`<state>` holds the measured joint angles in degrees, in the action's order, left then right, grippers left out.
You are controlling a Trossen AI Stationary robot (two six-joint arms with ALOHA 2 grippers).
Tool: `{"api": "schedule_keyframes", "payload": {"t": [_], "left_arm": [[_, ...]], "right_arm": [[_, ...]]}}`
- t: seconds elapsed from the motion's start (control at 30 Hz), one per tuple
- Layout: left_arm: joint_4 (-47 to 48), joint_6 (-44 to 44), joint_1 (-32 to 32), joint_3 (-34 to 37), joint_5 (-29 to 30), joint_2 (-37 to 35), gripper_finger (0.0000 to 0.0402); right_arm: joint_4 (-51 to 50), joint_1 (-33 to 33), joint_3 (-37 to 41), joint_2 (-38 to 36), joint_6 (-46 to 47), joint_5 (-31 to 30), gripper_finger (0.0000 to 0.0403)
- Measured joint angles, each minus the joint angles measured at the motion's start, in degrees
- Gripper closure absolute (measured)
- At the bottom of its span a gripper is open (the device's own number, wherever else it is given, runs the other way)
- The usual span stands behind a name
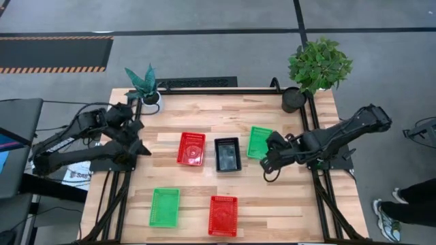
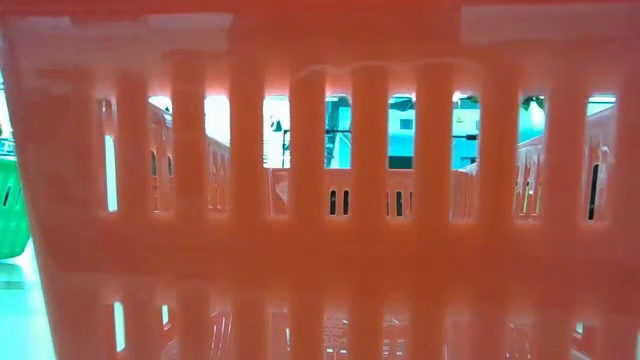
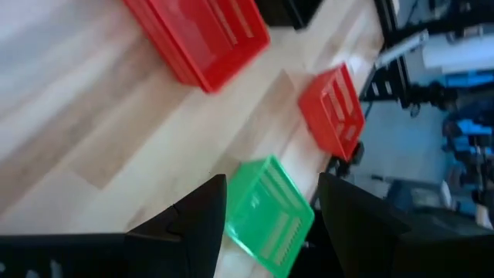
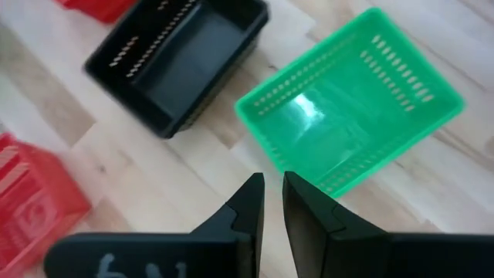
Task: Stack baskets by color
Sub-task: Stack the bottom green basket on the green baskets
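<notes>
Five basket places show on the wooden table in the high view: a red basket, a black basket and a green basket in a middle row, with another green basket and another red one near the front edge. My right gripper hovers beside the middle green basket, its fingers only a narrow gap apart with nothing between them. My left gripper stands open above the table's left side, looking toward the front green basket. The front red basket's wall fills the low view.
A spiky potted plant stands at the far left corner. A leafy plant with a dark pot stands at the far right. Bare wood lies at the front right. A person's shoe shows beyond the table's right side.
</notes>
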<state>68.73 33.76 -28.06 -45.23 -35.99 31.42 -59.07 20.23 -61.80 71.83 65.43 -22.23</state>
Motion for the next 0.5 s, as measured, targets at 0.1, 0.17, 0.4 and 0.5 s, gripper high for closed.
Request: {"api": "schedule_keyframes", "payload": {"t": [0.1,0.17,0.4,0.5], "left_arm": [[-0.3,2.5,4.2,0.0,0.4,0.0,0.0209],[-1.5,3.4,6.7,0.0,1.3,0.1,0.0209],[-3.7,6.8,11.6,0.0,4.8,0.4,0.0209],[-4.0,7.7,12.8,0.0,3.6,0.6,0.0209]], "right_arm": [[1.2,1.8,0.0,0.0,0.0,0.0,0.0333],[1.6,2.9,0.0,0.0,0.0,0.0,0.0333],[3.9,6.1,0.0,0.0,0.0,0.2,0.0333],[5.6,6.9,0.0,0.0,0.0,1.9,0.0333]]}}
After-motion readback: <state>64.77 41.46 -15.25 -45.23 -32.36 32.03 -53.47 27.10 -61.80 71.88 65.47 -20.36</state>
